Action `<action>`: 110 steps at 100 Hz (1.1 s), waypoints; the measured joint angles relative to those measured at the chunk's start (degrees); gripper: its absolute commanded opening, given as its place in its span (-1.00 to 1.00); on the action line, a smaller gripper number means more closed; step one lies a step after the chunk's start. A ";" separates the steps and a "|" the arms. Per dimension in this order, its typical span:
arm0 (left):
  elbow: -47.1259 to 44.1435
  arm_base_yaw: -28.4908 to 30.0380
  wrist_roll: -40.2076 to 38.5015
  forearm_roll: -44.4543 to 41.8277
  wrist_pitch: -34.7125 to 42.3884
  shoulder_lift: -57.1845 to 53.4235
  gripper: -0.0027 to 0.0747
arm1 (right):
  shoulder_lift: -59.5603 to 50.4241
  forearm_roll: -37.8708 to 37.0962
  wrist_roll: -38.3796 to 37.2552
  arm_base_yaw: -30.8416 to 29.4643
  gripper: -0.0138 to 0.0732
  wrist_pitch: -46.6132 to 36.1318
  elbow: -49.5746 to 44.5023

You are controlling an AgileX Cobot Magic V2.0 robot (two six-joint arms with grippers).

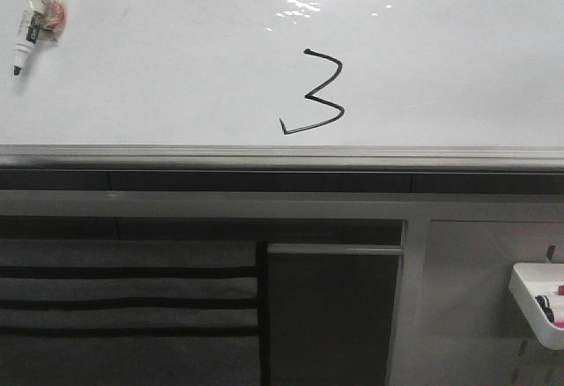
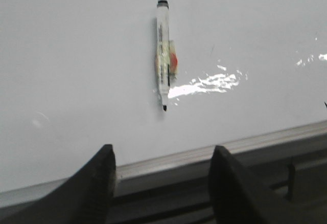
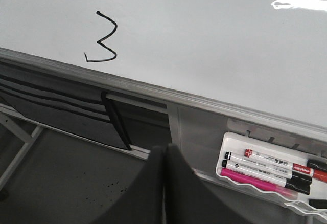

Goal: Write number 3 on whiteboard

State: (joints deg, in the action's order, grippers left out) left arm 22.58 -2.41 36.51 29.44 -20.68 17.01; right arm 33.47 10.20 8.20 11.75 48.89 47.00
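The whiteboard [image 1: 159, 77] is a broad, glossy white panel with a bright smear of glare along its far side and a brushed silver rail along its near edge. On it, close to that rail and about midway across, sits the number 3 [image 1: 315, 92], a thin black angular stroke with a small hook at its lower left end. A slim white marker [image 1: 34, 14] with a black tip and a yellowish-red label lies flat on the board, far left and well apart from the numeral. The left gripper [image 2: 162, 183] hangs released, its dark matte fingers spread wide with nothing between them. The right gripper [image 3: 164, 188] is clenched, its fingers pressed together on nothing. Beside it a white plastic tray [image 3: 240, 179] holds red, black and pink markers.
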 measured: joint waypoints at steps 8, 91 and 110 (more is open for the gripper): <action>-2.14 0.43 -0.03 -0.10 1.39 -5.65 -0.65 | 0.00 0.00 0.00 0.00 -0.84 0.00 0.00; -22.96 0.71 -31.33 -25.29 19.52 -17.32 -0.98 | 0.00 0.00 0.00 0.00 -0.84 0.03 0.00; -22.96 0.71 -32.02 -28.12 19.30 -17.32 -0.98 | 0.00 0.00 0.00 0.00 -0.84 0.12 0.00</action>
State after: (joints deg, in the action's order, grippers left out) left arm -0.38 -1.70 4.49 1.32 -1.38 -0.32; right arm 33.47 10.20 8.20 11.75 49.01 47.00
